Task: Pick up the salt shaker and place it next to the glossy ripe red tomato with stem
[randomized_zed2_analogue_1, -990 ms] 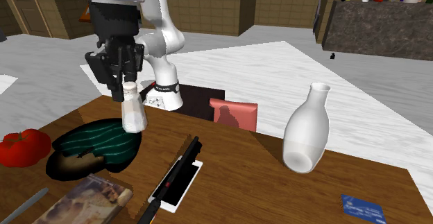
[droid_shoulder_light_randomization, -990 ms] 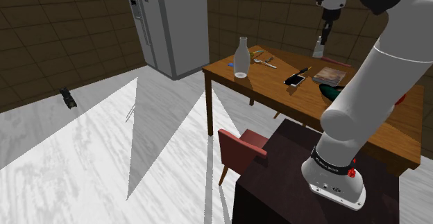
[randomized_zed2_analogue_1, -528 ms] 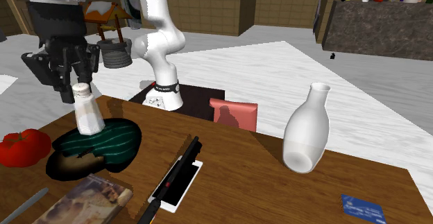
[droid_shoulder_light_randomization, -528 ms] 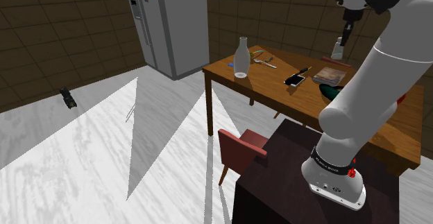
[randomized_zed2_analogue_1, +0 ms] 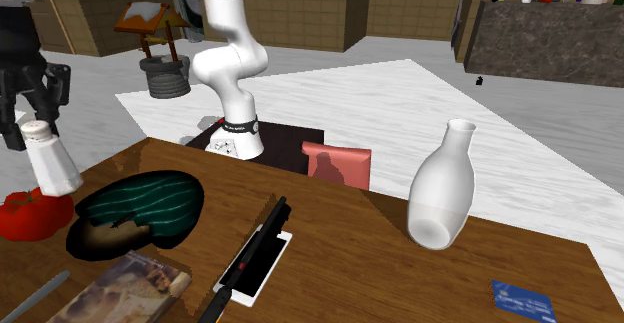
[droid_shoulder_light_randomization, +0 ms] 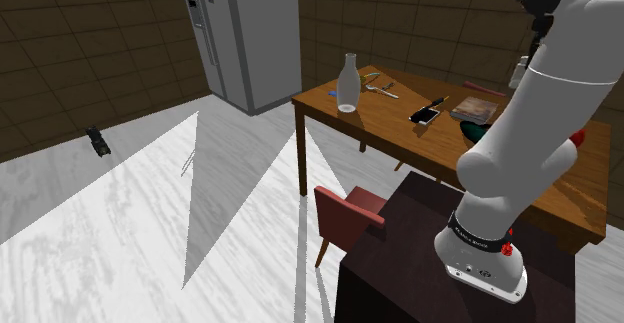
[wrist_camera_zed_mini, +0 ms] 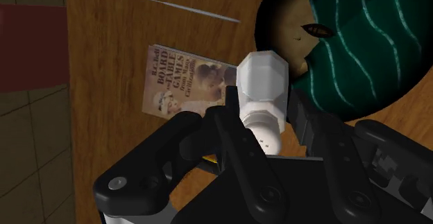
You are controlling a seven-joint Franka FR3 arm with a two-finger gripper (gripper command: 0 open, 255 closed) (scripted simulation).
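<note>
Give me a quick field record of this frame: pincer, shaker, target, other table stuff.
pincer: shut on the salt shaker
salt shaker: white, clasped near its top, lifted off the table
tomato: red, on the table, just below the shaker in the second exterior view
placement: not yet done
nearby: dark green striped object, book, phone, white vase

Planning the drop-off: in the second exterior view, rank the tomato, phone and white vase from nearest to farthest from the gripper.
1. The tomato, just below the gripper holding the salt shaker, at the view's left edge.
2. The phone, mid-table.
3. The white vase, toward the view's right.
</note>
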